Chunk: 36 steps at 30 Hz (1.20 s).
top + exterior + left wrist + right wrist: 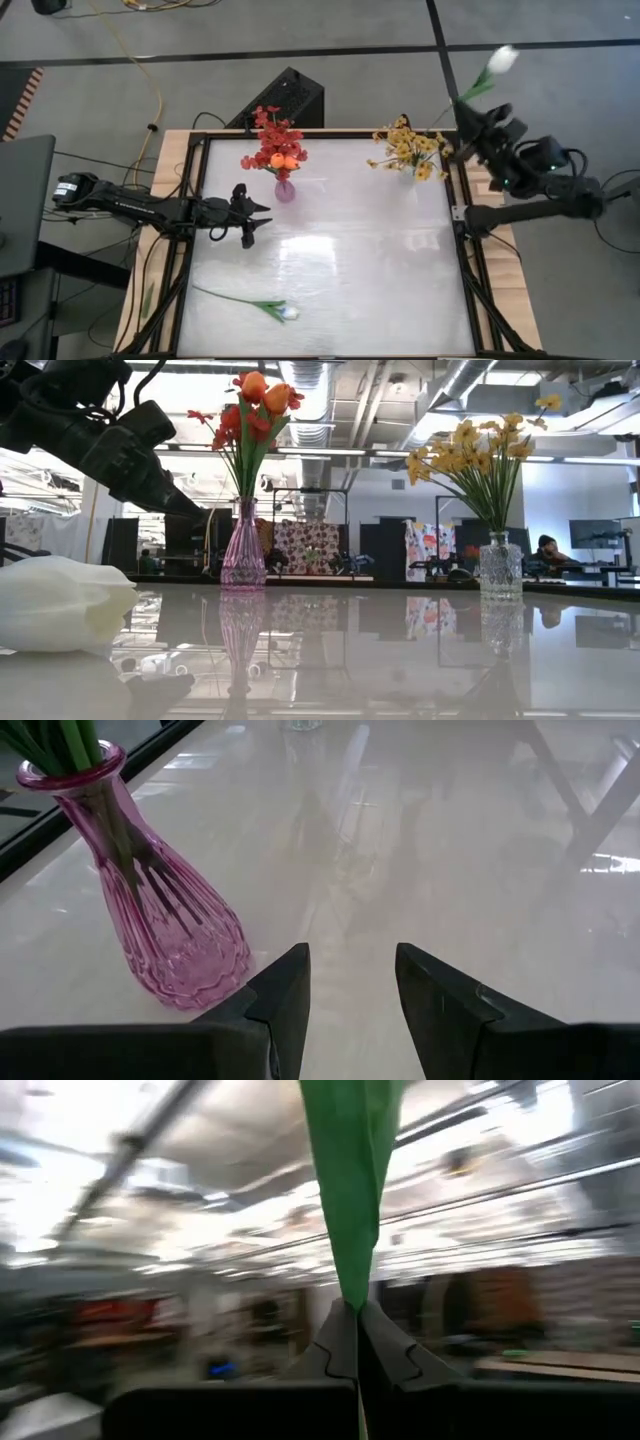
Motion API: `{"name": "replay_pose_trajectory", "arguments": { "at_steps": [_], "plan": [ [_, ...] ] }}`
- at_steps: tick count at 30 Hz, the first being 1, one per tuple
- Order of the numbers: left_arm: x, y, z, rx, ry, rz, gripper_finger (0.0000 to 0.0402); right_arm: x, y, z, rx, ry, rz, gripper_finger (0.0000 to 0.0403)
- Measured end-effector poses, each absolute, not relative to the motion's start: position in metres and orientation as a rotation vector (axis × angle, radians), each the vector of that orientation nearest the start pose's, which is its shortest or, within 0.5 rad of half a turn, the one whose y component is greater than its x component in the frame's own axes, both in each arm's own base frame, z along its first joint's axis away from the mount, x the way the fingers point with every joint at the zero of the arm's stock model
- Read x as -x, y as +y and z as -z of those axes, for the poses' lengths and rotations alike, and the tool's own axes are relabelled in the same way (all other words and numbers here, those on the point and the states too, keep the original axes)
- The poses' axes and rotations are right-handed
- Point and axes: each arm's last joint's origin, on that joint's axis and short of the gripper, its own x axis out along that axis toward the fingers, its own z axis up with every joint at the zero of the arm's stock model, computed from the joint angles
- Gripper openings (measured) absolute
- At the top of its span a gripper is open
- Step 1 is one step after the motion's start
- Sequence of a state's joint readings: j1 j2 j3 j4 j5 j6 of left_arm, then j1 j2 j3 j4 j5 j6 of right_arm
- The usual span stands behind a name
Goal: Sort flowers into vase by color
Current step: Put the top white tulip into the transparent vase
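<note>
Two vases [285, 190] bounding open table centre [350, 260]

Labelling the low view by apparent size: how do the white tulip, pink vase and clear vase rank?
1. White tulip, largest, but it lies nearest the camera, so that is unsure.
2. Pink vase.
3. Clear vase, shorter than the pink one.

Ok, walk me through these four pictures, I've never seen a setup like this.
Two robot arms work at a table. One picture looks straight down, one looks level across the tabletop, and two sit on the wrists. The pink vase holds red and orange flowers, the clear vase yellow ones. A white tulip lies on the table. The left gripper is open and empty beside the pink vase. The right gripper is shut on another white tulip's stem, raised past the table's corner.
</note>
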<state>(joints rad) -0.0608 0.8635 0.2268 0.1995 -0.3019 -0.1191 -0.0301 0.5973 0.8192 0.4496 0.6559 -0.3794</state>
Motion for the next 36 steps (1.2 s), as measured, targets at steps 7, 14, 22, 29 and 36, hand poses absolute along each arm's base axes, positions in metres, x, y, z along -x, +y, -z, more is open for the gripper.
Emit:
{"name": "replay_pose_trajectory", "arguments": {
  "at_steps": [7,14,22,29,36],
  "plan": [
    [-0.170,-0.002,-0.172,0.023,0.358,-0.255,0.0139,-0.092,-0.060,-0.408,0.123,-0.416,1.087,0.0018],
    [-0.171,-0.002,-0.175,-0.002,0.332,-0.250,0.0139,-0.092,-0.112,-0.385,-0.018,-0.299,1.195,0.0018],
    [-0.171,-0.002,-0.173,-0.005,0.344,-0.247,0.0139,-0.087,-0.114,-0.377,-0.075,-0.225,1.164,0.0018],
    [-0.171,-0.002,-0.174,-0.003,0.341,-0.247,0.0139,-0.099,-0.119,-0.334,-0.161,-0.054,1.165,0.0018],
    [-0.171,-0.002,-0.174,0.008,0.341,-0.248,0.0139,-0.102,-0.121,-0.292,-0.211,-0.127,1.201,0.0018]
  ]
}}
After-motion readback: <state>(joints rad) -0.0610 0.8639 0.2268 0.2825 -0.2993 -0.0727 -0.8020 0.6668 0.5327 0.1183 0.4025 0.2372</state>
